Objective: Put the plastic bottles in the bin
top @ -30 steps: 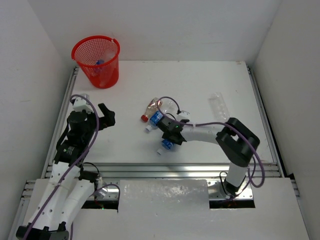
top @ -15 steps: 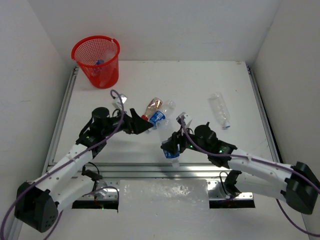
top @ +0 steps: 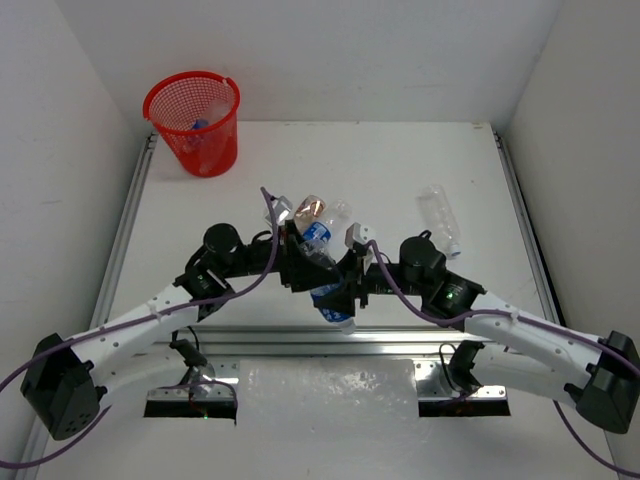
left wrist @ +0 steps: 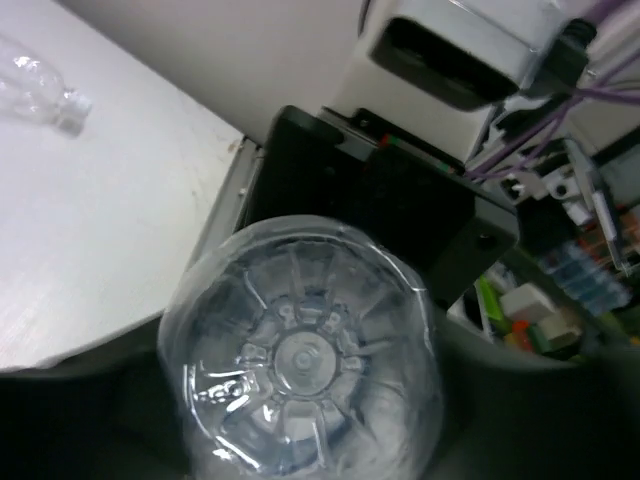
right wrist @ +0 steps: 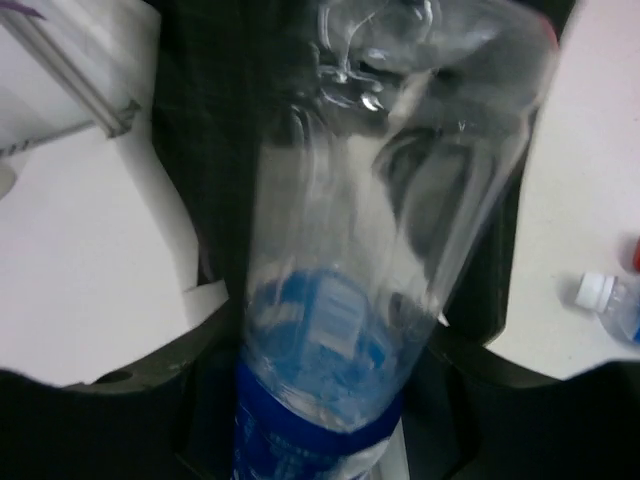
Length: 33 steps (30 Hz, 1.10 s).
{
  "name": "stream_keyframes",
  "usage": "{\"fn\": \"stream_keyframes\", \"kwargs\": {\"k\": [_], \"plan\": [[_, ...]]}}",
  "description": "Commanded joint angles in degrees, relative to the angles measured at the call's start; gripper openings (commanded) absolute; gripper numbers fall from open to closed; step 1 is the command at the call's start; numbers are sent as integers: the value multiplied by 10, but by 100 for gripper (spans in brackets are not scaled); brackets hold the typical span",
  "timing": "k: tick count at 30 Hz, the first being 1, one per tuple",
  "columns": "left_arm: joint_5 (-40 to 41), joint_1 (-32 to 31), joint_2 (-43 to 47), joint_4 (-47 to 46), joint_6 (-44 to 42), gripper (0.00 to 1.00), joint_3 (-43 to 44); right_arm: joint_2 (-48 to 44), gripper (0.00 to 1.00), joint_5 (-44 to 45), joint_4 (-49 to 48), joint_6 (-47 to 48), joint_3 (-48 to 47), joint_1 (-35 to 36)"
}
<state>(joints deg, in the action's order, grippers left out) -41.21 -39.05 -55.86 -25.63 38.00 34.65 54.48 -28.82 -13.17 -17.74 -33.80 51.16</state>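
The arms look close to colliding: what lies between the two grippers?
A clear plastic bottle with a blue label lies between the left gripper and the right gripper in the top view; both wrist views show it close up.

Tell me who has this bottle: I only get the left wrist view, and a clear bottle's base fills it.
Observer: The right gripper does; its wrist view shows it clamped on the bottle at the blue label.
Operator: How far off is the bin?
Observer: The red bin stands at the far left corner of the table, far from the bottle.
Operator: I see one clear bottle lying on the table. Any others?
Observer: Yes, a bottle with a reddish label lies just beyond the held one.
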Motion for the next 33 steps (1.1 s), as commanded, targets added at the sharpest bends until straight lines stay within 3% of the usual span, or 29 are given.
{"fn": "stream_keyframes", "kwargs": {"k": [1,3,4,6,7,8,9,10,11,12,15,17,21,23,25,26,28,31,32,33], "plan": [[-4,-5,-14,-35,-12,27,48,-1,23,-34,-16,20,-28,3],[26,-4,-16,35,-38,0,70,-15,48,-2,1,27,-24,3],[95,-3,-10,76,-53,0,102,-25,98,63,6,31,-10,2],[212,7,-6,207,-84,0,147,-68,99,153,33,28,8,3],[354,18,-12,318,-90,0,210,-85,99,274,68,18,26,3],[422,33,-21,319,-90,0,248,-101,99,346,90,5,32,2],[478,81,-34,404,-92,0,284,-126,99,420,118,-10,37,2],[566,108,-63,434,-96,0,351,-137,99,556,186,-54,38,0],[635,161,-100,468,-107,0,410,-154,99,604,218,-78,37,0],[635,190,-101,479,-113,0,411,-155,99,630,247,-95,36,0],[712,281,-241,517,-144,0,588,-193,99,620,295,-118,37,-1],[747,309,-307,537,-184,0,673,-217,99,592,295,-127,49,-2],[832,369,-517,579,-259,0,969,-232,99,551,308,-143,60,-2],[836,386,-561,531,-310,0,1013,-232,99,536,317,-147,62,-1],[799,390,-578,486,-316,9,985,-234,99,512,315,-147,67,0],[799,390,-575,421,-332,16,959,-236,99,508,313,-147,70,-1],[787,390,-580,363,-367,18,906,-240,99,490,309,-146,75,-1],[796,405,-624,356,-376,56,937,-246,99,476,286,-151,91,-1],[799,407,-630,355,-370,80,938,-239,99,475,280,-153,93,-1],[788,407,-635,361,-369,91,945,-232,99,482,275,-158,93,-1]]}}
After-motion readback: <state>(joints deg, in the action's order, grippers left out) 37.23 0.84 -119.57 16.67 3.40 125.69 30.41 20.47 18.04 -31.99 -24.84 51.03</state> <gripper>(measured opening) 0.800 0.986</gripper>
